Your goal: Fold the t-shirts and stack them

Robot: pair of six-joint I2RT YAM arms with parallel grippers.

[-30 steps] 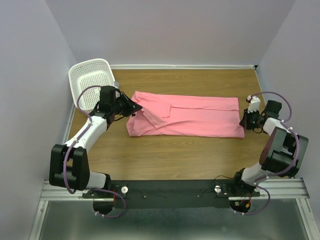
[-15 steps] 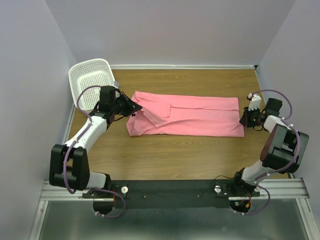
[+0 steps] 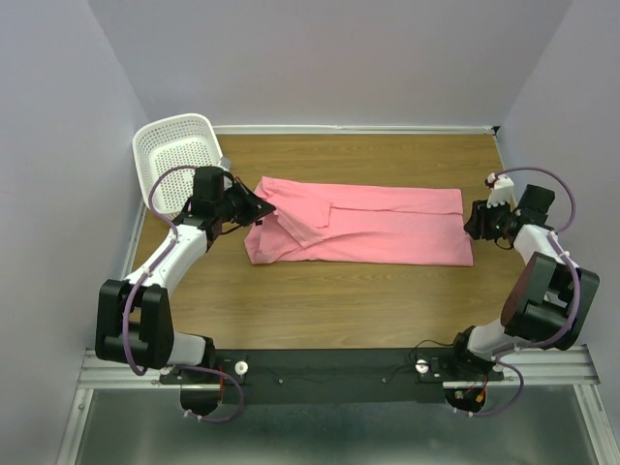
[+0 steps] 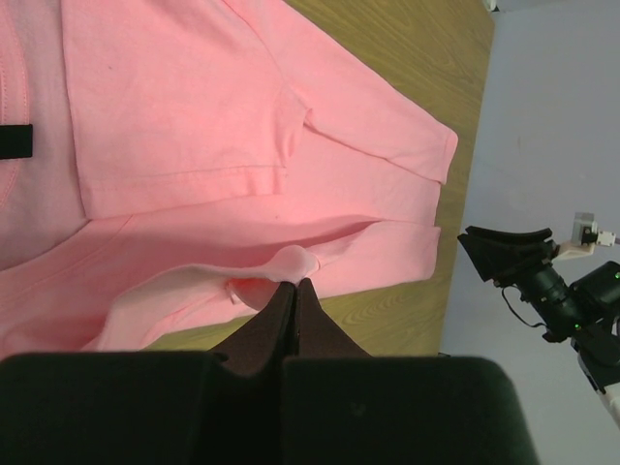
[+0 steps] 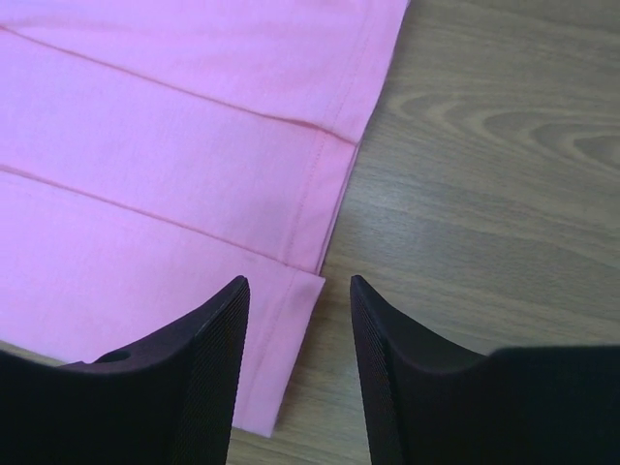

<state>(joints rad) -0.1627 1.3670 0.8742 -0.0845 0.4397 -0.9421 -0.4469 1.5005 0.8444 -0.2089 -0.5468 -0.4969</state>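
Wood-grain table (image 3: 387, 300) carries everything. Pink t-shirt (image 3: 387, 228) lies across the middle of it, folded lengthwise into a long band: left end bunched and rumpled, right end flat with layered hem edges. White perforated basket (image 3: 172, 155) sits in the far-left corner, near the shirt's left end but not touching it. Left gripper (image 3: 262, 206) is at that left end, jaws clamped together on a small pucker of pink cloth; its wrist view shows the fold pinched right at the tips. Right gripper (image 3: 477, 221) is at the shirt's right edge, jaws spread, released, nothing in them. In its wrist view the hem corner lies flat under the gap, one finger over cloth, the other over bare wood.
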